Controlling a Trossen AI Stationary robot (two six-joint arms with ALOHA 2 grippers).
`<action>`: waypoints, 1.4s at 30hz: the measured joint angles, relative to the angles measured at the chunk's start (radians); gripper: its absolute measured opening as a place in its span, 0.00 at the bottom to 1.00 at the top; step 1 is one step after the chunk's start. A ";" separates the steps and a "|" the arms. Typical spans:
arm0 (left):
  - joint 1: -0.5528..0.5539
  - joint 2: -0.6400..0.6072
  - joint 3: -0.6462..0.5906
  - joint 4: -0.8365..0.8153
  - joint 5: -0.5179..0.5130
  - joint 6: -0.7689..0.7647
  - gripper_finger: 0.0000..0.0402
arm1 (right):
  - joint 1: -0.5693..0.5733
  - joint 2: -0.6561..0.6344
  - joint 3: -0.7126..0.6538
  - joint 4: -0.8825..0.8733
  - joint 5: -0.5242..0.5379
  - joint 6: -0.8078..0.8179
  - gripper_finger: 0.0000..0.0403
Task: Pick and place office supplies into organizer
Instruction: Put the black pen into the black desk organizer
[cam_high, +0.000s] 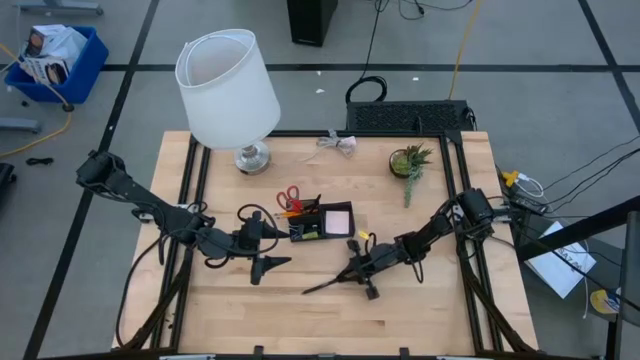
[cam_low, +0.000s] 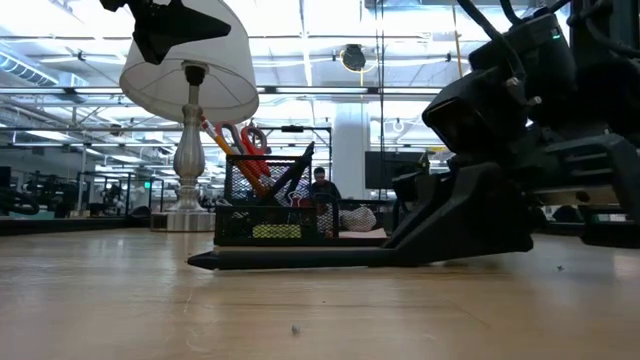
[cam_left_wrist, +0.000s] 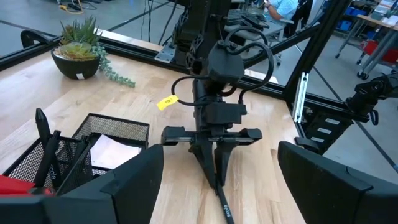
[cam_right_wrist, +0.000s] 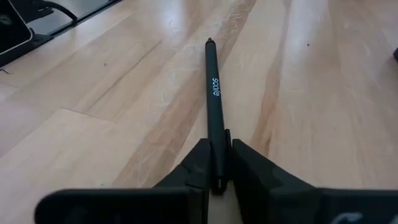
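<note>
Pen, slim black with white lettering on the barrel (cam_right_wrist: 214, 106), is clamped at its rear end between the right gripper's (cam_right_wrist: 217, 177) two dark fingers (cam_right_wrist: 198, 165), lying flat on the light wooden table (cam_high: 430, 300). In the high view the right gripper (cam_high: 360, 272) sits low on the table in front of the black mesh desk organizer (cam_high: 322, 222), and the pen (cam_high: 322, 286) sticks out from it away from the organizer, tip touching the wood. The low view shows the same pen (cam_low: 290, 259) flat along the tabletop with the organizer (cam_low: 280, 208) behind it.

Left gripper (cam_high: 268, 263) hovers just beside the organizer's front left corner, fingers (cam_left_wrist: 134, 186) spread wide and holding nothing. It faces the right gripper (cam_left_wrist: 214, 152) across the table.

Organizer contents: red-handled scissors (cam_high: 289, 197) and an orange pencil (cam_high: 292, 212) stand in the left compartment with dark pens (cam_left_wrist: 46, 140); a pink square sticky-note pad (cam_high: 338, 220) lies in the right compartment; something yellow-green (cam_low: 277, 231) shows low in the front section, cannot tell what.

Behind the organizer to the left stands a white-shaded lamp on a silver base (cam_high: 228, 92). Behind it to the right sits a small green succulent in a dark pot (cam_high: 408, 162). A small yellow tag (cam_high: 362, 237) hangs just right of the organizer, from a cable on the right arm.
</note>
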 joint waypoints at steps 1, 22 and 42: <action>0.000 0.000 0.000 0.000 0.000 0.000 0.79 | 0.000 0.000 0.000 0.004 0.000 -0.002 0.10; 0.000 0.000 0.000 0.002 0.000 0.000 0.81 | 0.016 -0.147 -0.003 -0.046 0.090 -0.166 0.13; 0.032 0.000 0.000 0.114 0.002 0.001 0.79 | 0.073 -0.362 -0.002 -0.345 0.360 -0.264 0.12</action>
